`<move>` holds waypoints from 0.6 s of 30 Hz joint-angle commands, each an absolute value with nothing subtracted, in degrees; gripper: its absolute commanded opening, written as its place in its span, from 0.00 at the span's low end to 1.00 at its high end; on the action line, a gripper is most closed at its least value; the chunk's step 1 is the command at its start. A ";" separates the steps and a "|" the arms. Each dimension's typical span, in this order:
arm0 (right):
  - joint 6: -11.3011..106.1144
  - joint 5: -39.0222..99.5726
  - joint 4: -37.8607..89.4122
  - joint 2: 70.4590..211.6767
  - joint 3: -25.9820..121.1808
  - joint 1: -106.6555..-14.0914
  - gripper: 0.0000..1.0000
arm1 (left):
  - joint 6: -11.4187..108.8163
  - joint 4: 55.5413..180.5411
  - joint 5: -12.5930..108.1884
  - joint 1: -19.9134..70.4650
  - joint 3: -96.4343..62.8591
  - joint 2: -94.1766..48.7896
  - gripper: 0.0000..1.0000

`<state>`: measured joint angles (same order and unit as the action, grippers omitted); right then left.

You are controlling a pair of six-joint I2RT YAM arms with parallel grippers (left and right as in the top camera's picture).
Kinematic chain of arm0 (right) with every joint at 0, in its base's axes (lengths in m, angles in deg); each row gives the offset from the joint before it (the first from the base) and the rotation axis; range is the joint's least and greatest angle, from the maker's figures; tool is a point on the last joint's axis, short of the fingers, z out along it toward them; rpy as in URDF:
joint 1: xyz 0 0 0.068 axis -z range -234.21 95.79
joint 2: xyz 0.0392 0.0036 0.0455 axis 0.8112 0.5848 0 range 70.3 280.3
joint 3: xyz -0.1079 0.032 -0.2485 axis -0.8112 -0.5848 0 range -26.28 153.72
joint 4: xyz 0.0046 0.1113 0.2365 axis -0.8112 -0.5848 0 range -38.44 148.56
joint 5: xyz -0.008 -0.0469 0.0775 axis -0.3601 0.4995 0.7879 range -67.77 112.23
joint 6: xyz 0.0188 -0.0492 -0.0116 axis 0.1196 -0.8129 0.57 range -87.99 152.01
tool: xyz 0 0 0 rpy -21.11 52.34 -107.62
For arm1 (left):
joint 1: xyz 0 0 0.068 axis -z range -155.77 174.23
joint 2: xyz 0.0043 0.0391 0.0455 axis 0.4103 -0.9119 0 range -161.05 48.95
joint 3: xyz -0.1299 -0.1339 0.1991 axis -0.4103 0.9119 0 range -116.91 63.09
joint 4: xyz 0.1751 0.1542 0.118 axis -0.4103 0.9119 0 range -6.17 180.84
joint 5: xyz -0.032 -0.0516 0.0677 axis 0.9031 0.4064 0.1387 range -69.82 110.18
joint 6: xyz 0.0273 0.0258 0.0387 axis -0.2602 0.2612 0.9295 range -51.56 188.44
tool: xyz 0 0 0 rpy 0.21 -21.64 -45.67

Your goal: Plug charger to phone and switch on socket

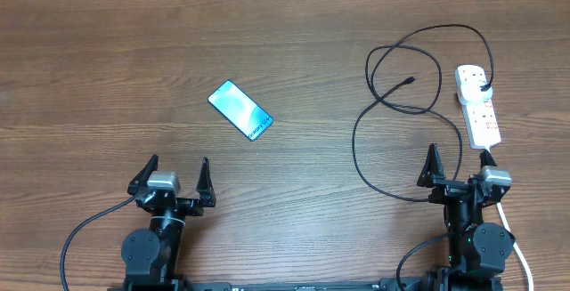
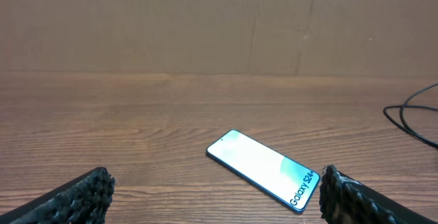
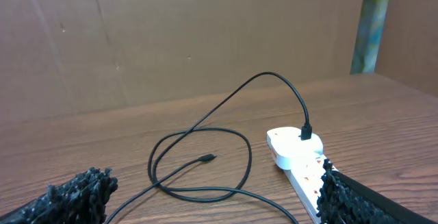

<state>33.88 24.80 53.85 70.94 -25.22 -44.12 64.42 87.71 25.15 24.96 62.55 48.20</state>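
Note:
The phone (image 1: pixel 240 109) lies flat on the wooden table, screen up, left of centre; in the left wrist view (image 2: pixel 264 168) its "Galaxy S24+" end points toward my right finger. My left gripper (image 1: pixel 175 173) is open and empty, near the front edge, short of the phone. The charger cable (image 1: pixel 388 104) lies in loose loops at the right, its plug tip (image 1: pixel 410 81) free on the table, its white adapter (image 1: pixel 485 86) in the socket strip (image 1: pixel 477 105). My right gripper (image 1: pixel 454 168) is open and empty, just in front of the strip. The right wrist view shows the tip (image 3: pixel 207 158) and the strip (image 3: pixel 295 157).
A thick white cord (image 1: pixel 515 242) runs from the strip's near end past the right arm to the front edge. A brown cardboard wall (image 2: pixel 205 25) stands behind the table.

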 commanded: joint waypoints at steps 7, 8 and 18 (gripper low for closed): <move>33.64 24.91 54.00 70.52 -25.83 -43.86 1.00 | 65.71 87.82 25.57 24.57 62.82 48.70 1.00; 33.64 24.91 54.00 70.52 -25.83 -43.86 1.00 | 65.71 87.82 25.57 24.57 62.82 48.70 1.00; 33.64 24.91 54.00 70.52 -25.83 -43.86 1.00 | 65.69 87.04 24.87 24.57 62.82 48.70 1.00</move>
